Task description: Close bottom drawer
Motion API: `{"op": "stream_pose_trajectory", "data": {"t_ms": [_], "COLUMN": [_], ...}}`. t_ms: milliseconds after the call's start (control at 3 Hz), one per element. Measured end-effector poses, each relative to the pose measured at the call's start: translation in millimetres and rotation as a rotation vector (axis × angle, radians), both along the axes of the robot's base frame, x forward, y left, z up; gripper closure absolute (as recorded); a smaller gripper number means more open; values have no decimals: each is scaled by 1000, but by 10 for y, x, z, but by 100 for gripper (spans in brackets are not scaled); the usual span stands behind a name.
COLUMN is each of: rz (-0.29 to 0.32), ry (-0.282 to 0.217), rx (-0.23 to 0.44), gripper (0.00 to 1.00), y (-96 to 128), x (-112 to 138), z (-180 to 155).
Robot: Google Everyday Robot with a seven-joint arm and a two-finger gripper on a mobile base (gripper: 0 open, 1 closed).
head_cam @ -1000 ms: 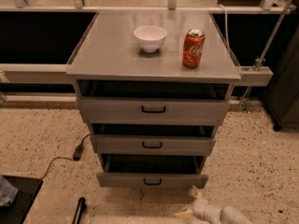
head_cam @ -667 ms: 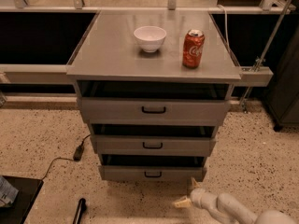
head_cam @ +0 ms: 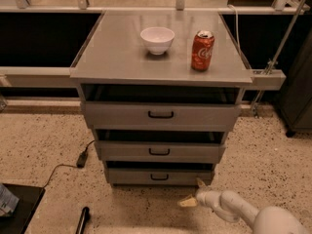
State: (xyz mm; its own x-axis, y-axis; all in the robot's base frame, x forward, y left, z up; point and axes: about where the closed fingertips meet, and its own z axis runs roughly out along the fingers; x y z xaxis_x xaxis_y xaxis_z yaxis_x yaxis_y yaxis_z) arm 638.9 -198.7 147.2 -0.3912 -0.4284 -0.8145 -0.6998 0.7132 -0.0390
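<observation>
The grey cabinet (head_cam: 161, 57) has three drawers, each pulled out a little. The bottom drawer (head_cam: 131, 176) has the narrowest front and a small black handle (head_cam: 159, 177). It stands slightly out, with a thin dark gap above its front. The middle drawer (head_cam: 126, 151) and the top drawer (head_cam: 122, 115) stand above it. My gripper (head_cam: 194, 192) is low on the floor side, just in front of the bottom drawer's right lower corner. Its two tan fingertips (head_cam: 187, 202) are spread apart and hold nothing. The upper fingertip is at or very near the drawer front's right end.
A white bowl (head_cam: 157, 39) and a red soda can (head_cam: 202, 50) stand on the cabinet top. A black cable with a plug (head_cam: 82, 157) lies on the speckled floor at left. A black mat (head_cam: 17, 211) and a dark bar (head_cam: 82, 220) are at bottom left. Dark furniture (head_cam: 300, 91) stands at right.
The bottom drawer has slid inward and now sticks out far less. My gripper has moved forward toward the cabinet with it, staying at the drawer's right lower corner.
</observation>
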Motion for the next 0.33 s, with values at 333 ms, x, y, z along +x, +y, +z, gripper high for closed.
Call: {"op": "stream_pose_trajectory", "data": {"t_ms": [333], "rz": [0], "ry": [0], "rx": [0], "gripper": [0], "y": [8], "x": [-27], "z": [0]}}
